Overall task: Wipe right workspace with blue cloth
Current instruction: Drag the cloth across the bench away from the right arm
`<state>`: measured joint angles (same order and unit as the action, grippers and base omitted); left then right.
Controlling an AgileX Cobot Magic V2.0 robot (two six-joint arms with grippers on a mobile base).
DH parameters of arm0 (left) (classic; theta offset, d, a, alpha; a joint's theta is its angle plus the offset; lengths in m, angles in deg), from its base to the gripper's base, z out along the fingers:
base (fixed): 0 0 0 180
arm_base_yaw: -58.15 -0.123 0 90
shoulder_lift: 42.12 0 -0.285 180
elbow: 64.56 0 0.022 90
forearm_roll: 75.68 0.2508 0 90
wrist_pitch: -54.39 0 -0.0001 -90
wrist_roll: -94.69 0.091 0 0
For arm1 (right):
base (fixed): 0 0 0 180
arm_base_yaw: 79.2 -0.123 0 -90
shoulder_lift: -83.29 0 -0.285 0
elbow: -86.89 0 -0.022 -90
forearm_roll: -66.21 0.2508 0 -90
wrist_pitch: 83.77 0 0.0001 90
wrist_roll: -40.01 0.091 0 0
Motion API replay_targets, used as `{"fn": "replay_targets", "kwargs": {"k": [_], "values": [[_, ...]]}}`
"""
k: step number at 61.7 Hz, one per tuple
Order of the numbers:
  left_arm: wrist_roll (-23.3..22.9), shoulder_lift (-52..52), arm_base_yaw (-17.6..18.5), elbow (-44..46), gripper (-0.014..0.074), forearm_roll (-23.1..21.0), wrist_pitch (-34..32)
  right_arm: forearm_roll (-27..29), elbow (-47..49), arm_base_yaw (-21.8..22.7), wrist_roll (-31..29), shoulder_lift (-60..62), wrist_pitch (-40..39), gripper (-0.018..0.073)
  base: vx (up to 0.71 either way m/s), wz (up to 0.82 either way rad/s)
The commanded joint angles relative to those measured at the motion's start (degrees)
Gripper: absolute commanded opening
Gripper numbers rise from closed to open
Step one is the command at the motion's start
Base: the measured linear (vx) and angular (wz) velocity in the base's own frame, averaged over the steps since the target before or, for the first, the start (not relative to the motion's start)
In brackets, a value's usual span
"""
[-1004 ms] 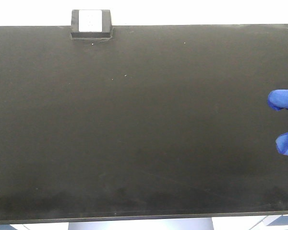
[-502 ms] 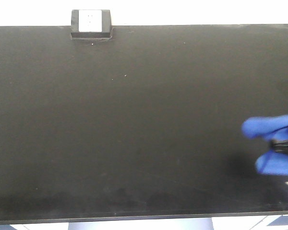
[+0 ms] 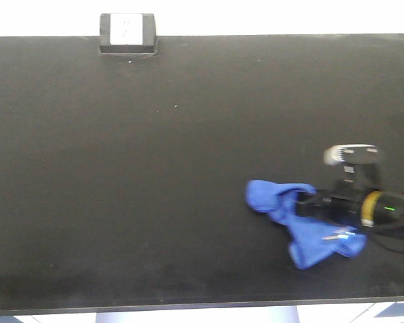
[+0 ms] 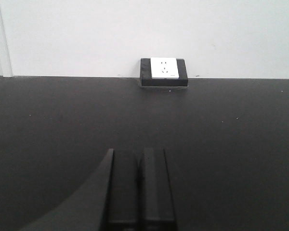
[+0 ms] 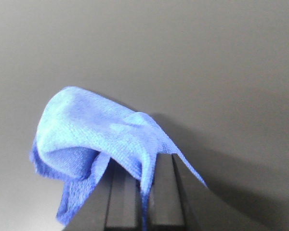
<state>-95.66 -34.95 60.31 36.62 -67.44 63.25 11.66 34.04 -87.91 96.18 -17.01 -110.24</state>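
Observation:
The blue cloth (image 3: 299, 222) lies bunched on the black tabletop (image 3: 155, 168) at the right front. My right gripper (image 3: 308, 204) reaches in from the right edge and is shut on the cloth. In the right wrist view the cloth (image 5: 96, 130) drapes over the closed fingers, a fold pinched between them at the right gripper (image 5: 144, 161). My left gripper (image 4: 137, 154) shows only in the left wrist view. Its jaws are shut and empty, well above the bare tabletop, pointing toward the back wall.
A white wall socket in a black housing (image 3: 127, 33) stands at the table's back edge, left of centre; it also shows in the left wrist view (image 4: 164, 72). The table's front edge (image 3: 188, 306) runs along the bottom. A white wall (image 4: 135, 29) stands behind the table.
My right arm has moved left into view, carrying the blue cloth leftward, toward the front and down to the table. The left gripper's earlier state is not shown.

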Motion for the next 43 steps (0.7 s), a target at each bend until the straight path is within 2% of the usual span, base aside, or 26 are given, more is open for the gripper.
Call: {"fn": "replay_targets", "kwargs": {"k": [1, 8, 12, 16, 20, 23, 31, 43], "values": [[-0.49, -0.93, 0.26, -1.75, -0.0006, 0.05, -4.80, 9.94, 3.64, -7.37, -5.75, -0.61, -1.88, 0.0000, 0.00, 0.00], [-0.49, -0.93, 0.26, -1.75, -0.0006, 0.05, -4.80, 22.48, 8.34, -17.42, -11.71, -4.23, 0.45, 0.0003, 0.00, 0.00], [-0.49, -0.93, 0.26, -1.75, -0.0006, 0.05, -4.80, 27.02, 10.78, -21.75, -14.17, -6.30, 1.83, 0.0004, 0.00, 0.00], [-0.49, -0.93, 0.26, -1.75, -0.0006, 0.05, -4.80, 30.52, 12.86, -24.17, -16.11, -7.63, 3.57, 0.0006, 0.00, 0.00], [-0.49, -0.93, 0.26, -1.75, -0.0006, 0.05, -4.80, 33.83, 13.72, -24.80, -17.98, -8.36, 4.93, 0.0006, 0.00, 0.00], [-0.49, -0.93, 0.26, -1.75, -0.0006, 0.05, -4.80, 36.31, 13.65, -24.47, -19.68, -8.44, 5.63, 0.0006, 0.00, 0.00], [-0.49, -0.93, 0.26, -1.75, -0.0006, 0.05, -4.80, 40.40, 13.58, -19.80, -26.15, -7.74, 10.98, 0.0008, 0.00, 0.00], [-0.49, -0.93, 0.26, -1.75, -0.0006, 0.05, -4.80, 39.77, 13.58, -6.69, -33.75, -5.37, 19.24, 0.0008, 0.00, 0.00]]}}
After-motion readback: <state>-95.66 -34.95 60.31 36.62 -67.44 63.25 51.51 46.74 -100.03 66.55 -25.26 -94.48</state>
